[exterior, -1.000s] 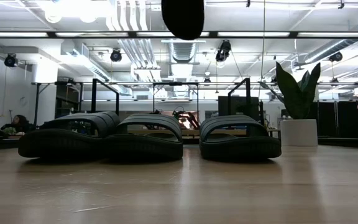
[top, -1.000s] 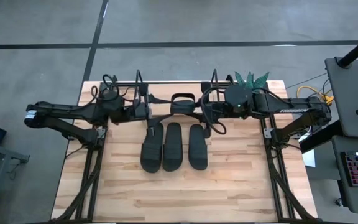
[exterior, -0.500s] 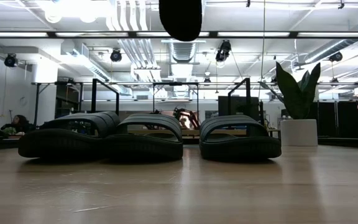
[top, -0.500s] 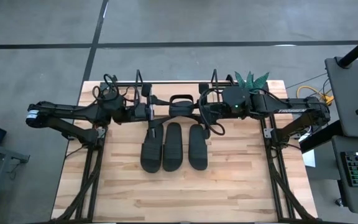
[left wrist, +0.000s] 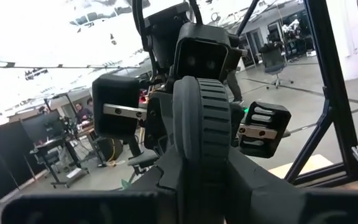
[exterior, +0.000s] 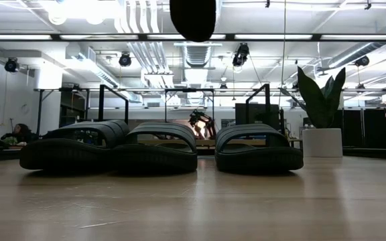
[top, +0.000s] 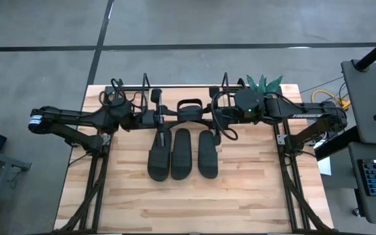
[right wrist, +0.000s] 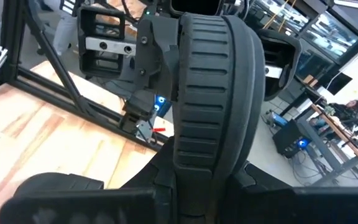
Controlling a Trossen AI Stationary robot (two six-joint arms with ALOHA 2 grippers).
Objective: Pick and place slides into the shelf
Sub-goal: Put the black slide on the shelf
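Slide, matte black open-toe sandal (top: 189,109) | straight ahead, between my left gripper (top: 168,116) and right gripper (top: 209,117) | both clamped on it, equally near.

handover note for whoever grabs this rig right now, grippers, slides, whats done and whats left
Left gripper: fingers shut on one end of the fourth slide.
Right gripper: fingers shut on the other end of it.
The slide hangs in the air between both arms, by the shelf at the table's far edge.
The other three slides lie side by side on the table, nearer than the shelf.
Done: one slide lifted; none visibly set on the shelf.
Left: place this slide, then the three.
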